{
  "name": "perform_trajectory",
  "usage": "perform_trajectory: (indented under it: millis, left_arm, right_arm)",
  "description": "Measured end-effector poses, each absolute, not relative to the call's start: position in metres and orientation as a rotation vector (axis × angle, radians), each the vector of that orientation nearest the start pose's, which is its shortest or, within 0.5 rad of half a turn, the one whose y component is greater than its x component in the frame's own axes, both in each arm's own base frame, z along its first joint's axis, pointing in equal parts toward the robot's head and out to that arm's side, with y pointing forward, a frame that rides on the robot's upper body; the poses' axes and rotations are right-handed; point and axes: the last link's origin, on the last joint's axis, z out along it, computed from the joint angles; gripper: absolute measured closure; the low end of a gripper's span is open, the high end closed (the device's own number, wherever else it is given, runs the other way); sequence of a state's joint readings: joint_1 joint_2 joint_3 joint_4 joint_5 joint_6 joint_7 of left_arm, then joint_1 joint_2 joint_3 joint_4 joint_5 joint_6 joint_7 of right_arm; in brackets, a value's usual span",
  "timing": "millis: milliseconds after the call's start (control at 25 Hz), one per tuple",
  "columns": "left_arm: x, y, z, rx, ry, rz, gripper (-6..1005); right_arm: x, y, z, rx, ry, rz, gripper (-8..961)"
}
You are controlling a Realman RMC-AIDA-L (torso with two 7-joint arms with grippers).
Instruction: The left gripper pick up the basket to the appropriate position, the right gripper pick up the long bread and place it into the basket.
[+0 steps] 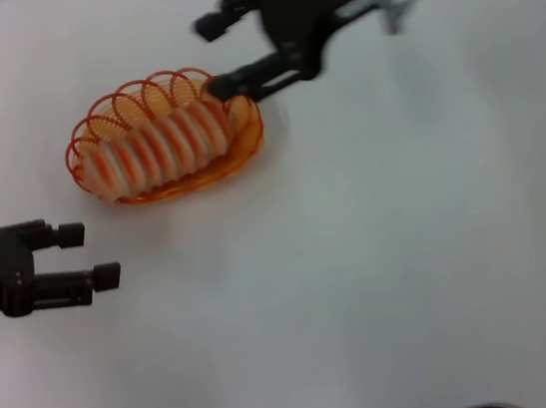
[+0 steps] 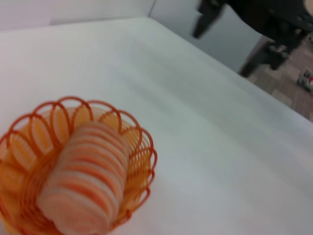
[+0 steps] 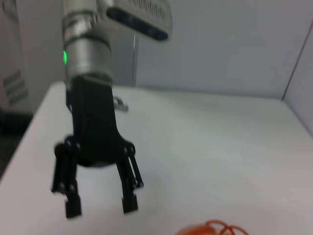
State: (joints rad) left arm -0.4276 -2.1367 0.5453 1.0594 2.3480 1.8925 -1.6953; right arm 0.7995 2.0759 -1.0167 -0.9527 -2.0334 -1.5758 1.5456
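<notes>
Orange wire basket [image 1: 245,145] on smooth matt table [image 1: 382,270].

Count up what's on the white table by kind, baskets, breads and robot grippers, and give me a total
Baskets: 1, the orange wire basket.
Breads: 1, the long bread lying inside it.
Grippers: 2, the left gripper and the right gripper, both open and empty.
Total: 4.

Empty, spread-fingered left hand [image 3: 100,208] above white table [image 3: 220,156], orange basket [image 3: 215,228] rim nearby.

A plain white table [image 1: 410,246] fills the scene, with a grey wall [image 3: 220,44] and patterned floor [image 2: 288,93] beyond it.
</notes>
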Motion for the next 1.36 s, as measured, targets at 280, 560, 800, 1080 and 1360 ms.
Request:
perform_trajectory:
  millis: [280, 560, 800, 1080, 1360]
  left_arm:
    - [-0.282, 0.282, 0.046, -2.764, -0.938, -0.484, 127]
    - [-0.288, 0.291, 0.041, -2.668, -0.903, -0.557, 127]
    - [-0.291, 0.292, 0.043, -2.606, -0.884, -0.614, 127]
    - [-0.292, 0.293, 0.046, -2.578, -0.883, -0.626, 127]
    - [-0.296, 0.292, 0.048, -2.556, -0.876, -0.626, 127]
  right_arm:
    - [0.193, 0.345, 0.041, -2.899, 0.226, 0.711, 322]
    - [0.261, 0.309, 0.045, -2.798, 0.517, 0.73, 326]
    - [0.28, 0.296, 0.036, -2.77, 0.568, 0.731, 326]
    - [0.282, 0.3, 0.025, -2.773, 0.581, 0.664, 326]
    - [0.279, 0.304, 0.025, -2.774, 0.564, 0.666, 326]
